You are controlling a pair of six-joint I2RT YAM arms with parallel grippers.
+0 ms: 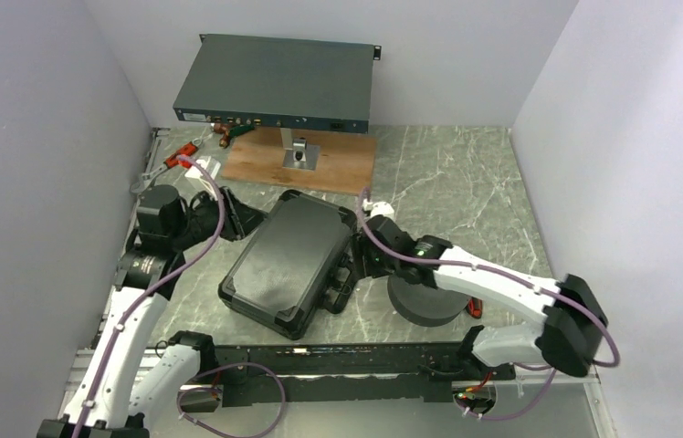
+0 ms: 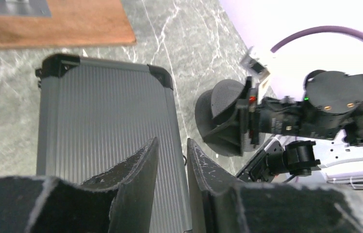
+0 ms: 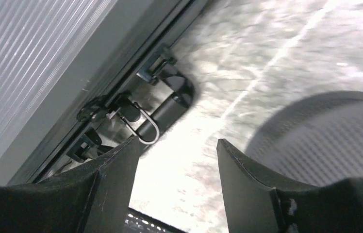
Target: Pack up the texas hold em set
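The black briefcase (image 1: 288, 260) of the texas hold em set lies flat in the middle of the table with its ribbed side up. My left gripper (image 1: 245, 222) hovers over the case's far left corner. Its jaws (image 2: 172, 141) are slightly parted and hold nothing. My right gripper (image 1: 362, 265) sits low beside the case's right side, by the carry handle (image 3: 170, 104). It is open (image 3: 179, 141), with only bare table between the fingers. The case wall (image 3: 34, 48) fills the left of the right wrist view.
A thick dark round disc (image 1: 429, 306) lies just right of the right gripper and under that arm. A flat grey rack-mount box (image 1: 274, 82) stands on a wooden board (image 1: 256, 160) at the back. Red-handled tools (image 1: 183, 155) lie at the back left. Walls close in on both sides.
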